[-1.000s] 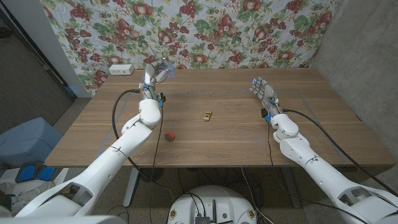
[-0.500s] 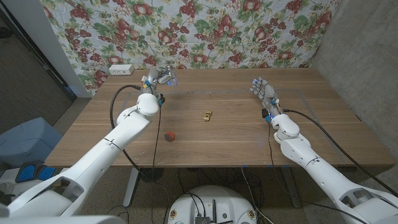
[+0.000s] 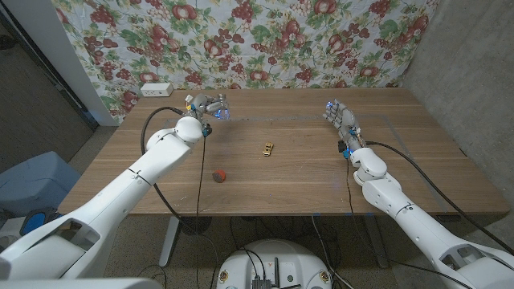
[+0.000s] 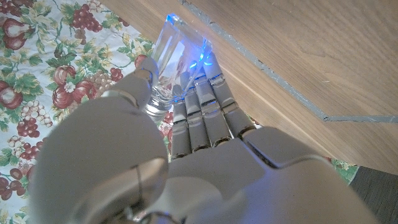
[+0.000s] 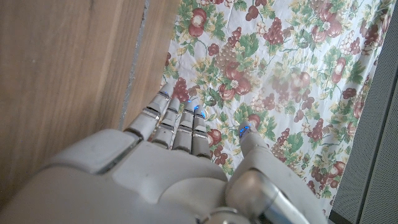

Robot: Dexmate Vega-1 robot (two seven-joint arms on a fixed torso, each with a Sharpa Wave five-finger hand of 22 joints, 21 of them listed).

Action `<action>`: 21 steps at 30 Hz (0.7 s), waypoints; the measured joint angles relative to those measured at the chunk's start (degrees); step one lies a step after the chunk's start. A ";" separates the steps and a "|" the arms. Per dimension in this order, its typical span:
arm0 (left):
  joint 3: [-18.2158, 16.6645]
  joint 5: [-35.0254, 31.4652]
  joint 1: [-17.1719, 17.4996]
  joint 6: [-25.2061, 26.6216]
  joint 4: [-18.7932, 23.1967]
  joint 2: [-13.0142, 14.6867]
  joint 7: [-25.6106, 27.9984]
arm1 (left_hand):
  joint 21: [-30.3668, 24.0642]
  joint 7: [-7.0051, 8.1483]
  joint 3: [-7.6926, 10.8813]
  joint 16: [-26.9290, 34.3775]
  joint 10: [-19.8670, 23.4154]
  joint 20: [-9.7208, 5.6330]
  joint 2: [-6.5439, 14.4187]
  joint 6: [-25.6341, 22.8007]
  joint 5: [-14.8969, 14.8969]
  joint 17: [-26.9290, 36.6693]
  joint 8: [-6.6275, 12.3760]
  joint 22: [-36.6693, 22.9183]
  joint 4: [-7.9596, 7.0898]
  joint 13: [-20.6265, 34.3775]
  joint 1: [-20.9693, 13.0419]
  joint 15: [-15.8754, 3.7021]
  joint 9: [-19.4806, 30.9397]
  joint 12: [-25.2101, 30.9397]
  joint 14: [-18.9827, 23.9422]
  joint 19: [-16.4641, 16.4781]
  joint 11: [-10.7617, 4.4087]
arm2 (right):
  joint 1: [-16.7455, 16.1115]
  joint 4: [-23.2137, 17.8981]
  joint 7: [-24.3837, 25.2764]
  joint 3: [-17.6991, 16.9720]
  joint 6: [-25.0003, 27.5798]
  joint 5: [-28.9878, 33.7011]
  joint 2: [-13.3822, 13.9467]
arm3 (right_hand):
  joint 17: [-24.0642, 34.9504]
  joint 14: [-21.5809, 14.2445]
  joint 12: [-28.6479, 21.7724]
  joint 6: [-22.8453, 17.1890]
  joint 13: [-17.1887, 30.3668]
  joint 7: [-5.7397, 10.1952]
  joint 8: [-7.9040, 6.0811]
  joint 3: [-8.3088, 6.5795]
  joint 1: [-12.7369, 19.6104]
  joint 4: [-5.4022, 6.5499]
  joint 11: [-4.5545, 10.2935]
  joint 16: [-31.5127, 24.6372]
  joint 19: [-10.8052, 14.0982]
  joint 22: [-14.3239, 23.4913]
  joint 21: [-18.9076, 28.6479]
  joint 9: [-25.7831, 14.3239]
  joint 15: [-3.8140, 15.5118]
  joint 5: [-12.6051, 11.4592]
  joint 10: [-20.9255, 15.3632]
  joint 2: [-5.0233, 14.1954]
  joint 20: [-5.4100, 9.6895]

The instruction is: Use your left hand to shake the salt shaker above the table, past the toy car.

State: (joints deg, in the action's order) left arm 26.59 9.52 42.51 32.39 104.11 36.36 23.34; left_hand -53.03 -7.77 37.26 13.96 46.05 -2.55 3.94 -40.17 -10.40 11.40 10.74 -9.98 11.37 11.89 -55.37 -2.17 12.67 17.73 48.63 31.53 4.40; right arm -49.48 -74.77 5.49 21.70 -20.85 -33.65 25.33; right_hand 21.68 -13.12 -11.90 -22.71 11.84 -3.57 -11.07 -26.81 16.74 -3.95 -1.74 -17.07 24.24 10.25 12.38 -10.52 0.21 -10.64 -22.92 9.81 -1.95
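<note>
Head view: I held the salt shaker (image 3: 218, 107) clamped in the left hand (image 3: 206, 105), fingers closed, mid-shake beyond the toy car (image 3: 267, 148); next, another tilt.

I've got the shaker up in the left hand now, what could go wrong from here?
1. The clear salt shaker sits between the left hand's thumb and fingers, mostly sticking out past them; hard shaking might slip it loose.
2. The hand is toward the table's far left, not behind the toy car, so salt may land off target.
3. A small red object lies below the arm's return path.
</note>
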 measured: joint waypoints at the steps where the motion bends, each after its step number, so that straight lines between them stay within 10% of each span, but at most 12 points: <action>1: 0.07 0.55 -0.09 0.62 0.05 0.11 -0.30 | 0.00 0.00 0.00 -0.01 0.00 0.00 0.00 0.00 0.00 -0.01 -0.06 0.01 0.00 0.00 0.00 0.00 0.00 -0.05 0.00 0.00 0.00 | -0.07 -0.14 0.02 0.00 0.01 0.02 0.01 | 0.00 0.00 0.00 0.00 0.00 0.00 0.00 0.00 0.00 0.00 0.00 0.00 0.00 0.00 0.00 0.00 0.00 0.00 0.00 0.00 0.00; 14: 0.71 1.52 -0.14 0.89 -0.11 1.35 -0.42 | 0.01 0.00 0.00 -0.05 0.00 -0.03 0.00 0.00 0.06 -0.05 0.10 -0.05 0.00 -0.06 0.00 -0.01 -0.02 -0.21 0.01 -0.22 0.01 | -0.17 -0.29 0.28 0.00 0.13 0.20 0.02 | -0.01 0.00 0.00 0.00 0.00 0.00 0.00 0.00 0.00 0.00 0.00 0.00 0.00 0.00 0.00 0.00 0.00 0.00 0.00 0.00 0.00; 21: 0.66 0.16 1.50 -7.14 -2.41 0.88 2.02 | 0.02 0.00 0.00 -0.05 0.01 -0.02 -0.01 0.00 0.21 -0.10 0.10 -0.05 0.00 -0.05 -0.01 -0.16 -0.04 -0.32 0.16 -0.22 0.00 | -0.20 -0.34 0.41 0.05 0.17 0.27 -0.03 | -0.01 0.01 0.00 0.00 0.00 0.00 0.00 0.00 0.00 0.00 0.00 0.00 0.00 0.00 0.00 0.00 -0.01 0.00 0.00 0.00 0.00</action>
State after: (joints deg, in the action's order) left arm 27.26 9.67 44.01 25.25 101.71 37.23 25.36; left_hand -53.02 -7.77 37.26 13.91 46.06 -2.58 3.93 -40.17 -10.19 11.30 10.83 -10.04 11.37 11.84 -55.38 -2.33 12.62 17.41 48.79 31.31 4.41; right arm -49.68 -75.11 5.90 21.75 -20.68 -33.38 25.30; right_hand 21.67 -13.11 -11.90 -22.71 11.84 -3.57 -11.07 -26.81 16.74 -3.95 -1.74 -17.07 24.24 10.25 12.38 -10.52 0.21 -10.63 -22.92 9.81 -1.95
